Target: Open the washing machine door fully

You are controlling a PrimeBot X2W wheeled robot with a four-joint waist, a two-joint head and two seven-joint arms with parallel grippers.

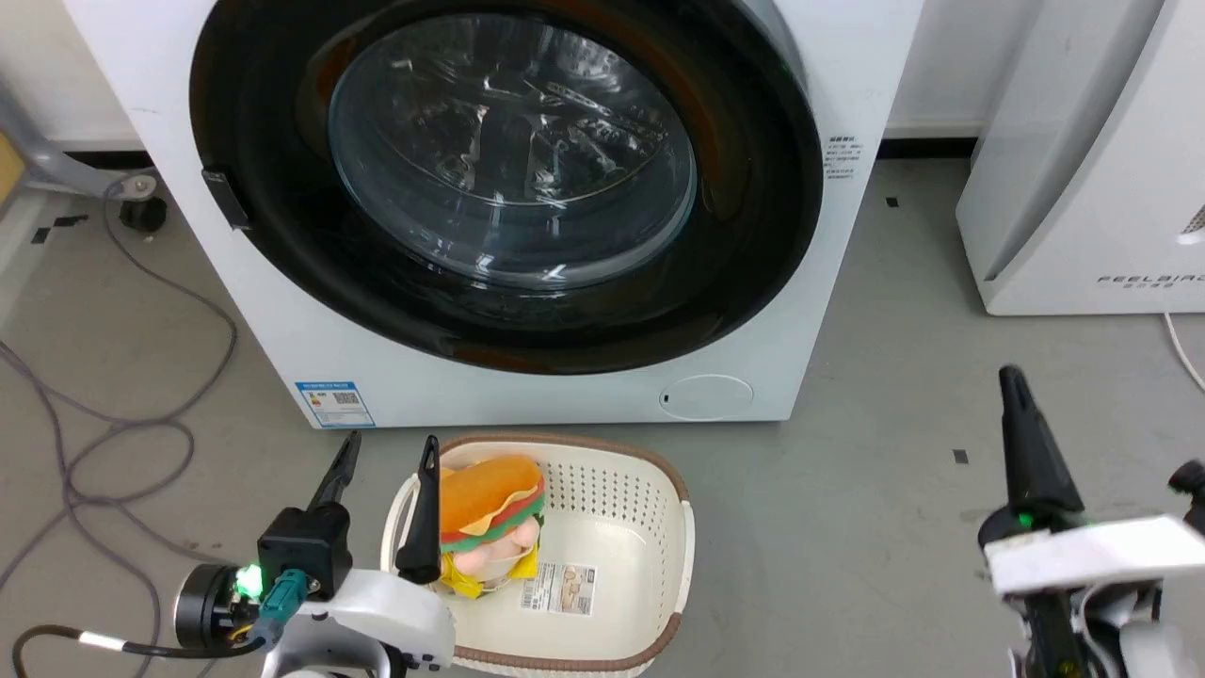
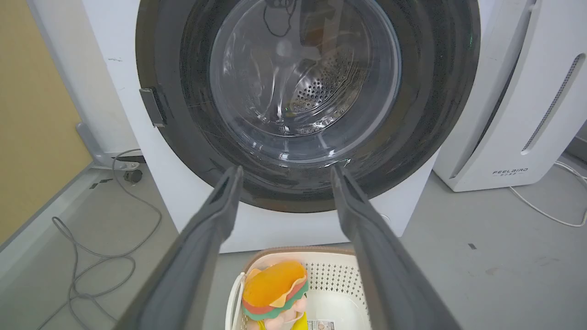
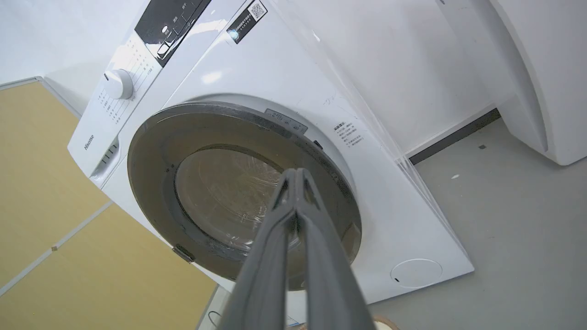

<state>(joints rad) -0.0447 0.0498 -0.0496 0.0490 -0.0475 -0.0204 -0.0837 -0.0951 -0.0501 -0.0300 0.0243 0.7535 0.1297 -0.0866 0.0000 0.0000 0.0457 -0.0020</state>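
Left gripper [image 1: 392,438] hung spread wide by the laundry basket [image 1: 617,490]; right gripper [image 1: 1013,377] was pinched together, both short of the slightly open washing machine door [image 1: 508,179].

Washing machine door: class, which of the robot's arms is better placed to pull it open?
Probably right. The left gripper is open and lies nearer the left edge of the washing machine door, where a grey tab sticks out. The right gripper is shut, but on the other side, where the door is ajar.
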